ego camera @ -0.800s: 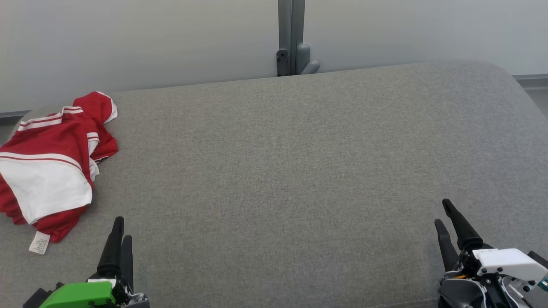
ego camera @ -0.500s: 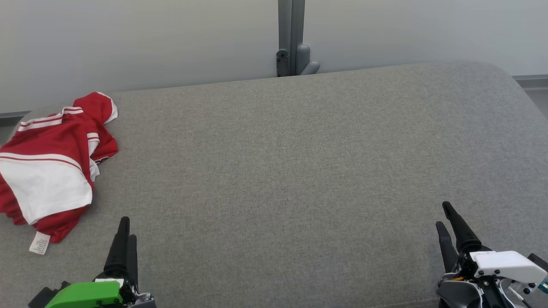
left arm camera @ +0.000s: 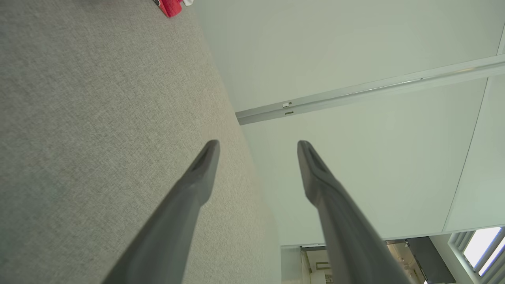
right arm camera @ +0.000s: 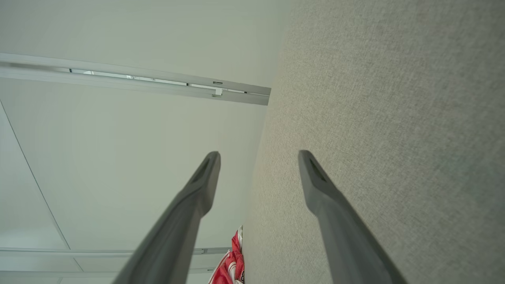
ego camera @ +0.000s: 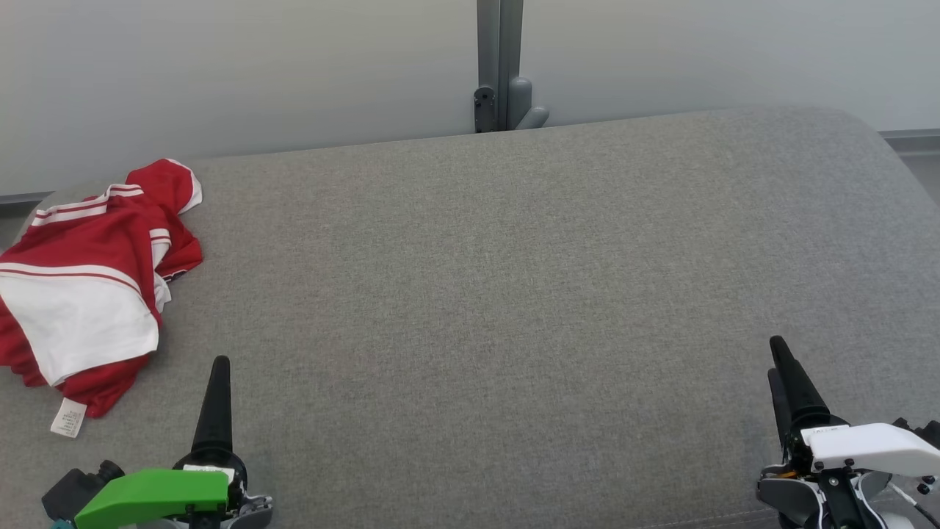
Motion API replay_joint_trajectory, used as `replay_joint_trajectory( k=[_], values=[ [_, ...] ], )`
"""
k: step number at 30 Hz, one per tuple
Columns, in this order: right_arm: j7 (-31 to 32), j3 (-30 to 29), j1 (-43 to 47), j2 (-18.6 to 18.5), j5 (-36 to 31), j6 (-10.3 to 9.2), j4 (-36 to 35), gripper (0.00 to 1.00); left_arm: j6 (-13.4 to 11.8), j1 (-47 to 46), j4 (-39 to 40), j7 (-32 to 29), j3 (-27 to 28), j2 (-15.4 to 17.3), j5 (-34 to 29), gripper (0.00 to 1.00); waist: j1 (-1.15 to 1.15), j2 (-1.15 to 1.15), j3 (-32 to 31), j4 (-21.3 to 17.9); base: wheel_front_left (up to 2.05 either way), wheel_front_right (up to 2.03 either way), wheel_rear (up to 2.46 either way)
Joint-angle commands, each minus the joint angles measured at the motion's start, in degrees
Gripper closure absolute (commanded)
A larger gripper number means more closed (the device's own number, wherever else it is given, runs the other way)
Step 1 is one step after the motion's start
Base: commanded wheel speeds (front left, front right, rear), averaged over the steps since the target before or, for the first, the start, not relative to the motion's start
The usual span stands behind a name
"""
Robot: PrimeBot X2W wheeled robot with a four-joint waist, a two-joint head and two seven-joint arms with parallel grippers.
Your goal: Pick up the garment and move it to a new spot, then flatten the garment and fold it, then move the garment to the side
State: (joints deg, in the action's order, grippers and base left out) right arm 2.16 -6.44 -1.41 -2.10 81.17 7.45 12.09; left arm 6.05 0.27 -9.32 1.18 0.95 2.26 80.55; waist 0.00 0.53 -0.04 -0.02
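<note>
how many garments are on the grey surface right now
1: a crumpled red and white garment lies at the left edge of the grey surface. Its folds could hide another piece.

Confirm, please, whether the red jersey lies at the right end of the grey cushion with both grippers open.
No: the head view shows the jersey at the left end of the cushion. The left gripper and right gripper are open.
</note>
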Motion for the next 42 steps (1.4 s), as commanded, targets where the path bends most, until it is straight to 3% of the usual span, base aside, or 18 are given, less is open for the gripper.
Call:
replay_joint_trajectory(
  k=[1,19,42],
  values=[
    [-0.74,-0.13,-0.31,-0.41,-2.30,0.02,-1.61,0.00,-0.29,-0.93,1.66,0.59,-0.15,0.35,-2.80,0.00,0.00,-0.10,0.01,-0.01,0.00,0.00,0.00],
    [-5.02,2.82,0.88,-0.56,-24.83,0.03,-7.30,0.00,-4.38,-0.97,5.18,4.03,-4.42,0.46,-27.40,0.00,0.00,-0.18,0.09,-0.07,0.00,0.00,0.00],
    [-9.24,5.86,2.09,-0.68,-45.26,0.03,-9.28,0.00,-7.11,0.17,4.92,7.46,-5.57,0.59,-45.41,0.00,0.00,-0.27,0.15,-0.09,0.00,0.00,0.00]
  ],
)
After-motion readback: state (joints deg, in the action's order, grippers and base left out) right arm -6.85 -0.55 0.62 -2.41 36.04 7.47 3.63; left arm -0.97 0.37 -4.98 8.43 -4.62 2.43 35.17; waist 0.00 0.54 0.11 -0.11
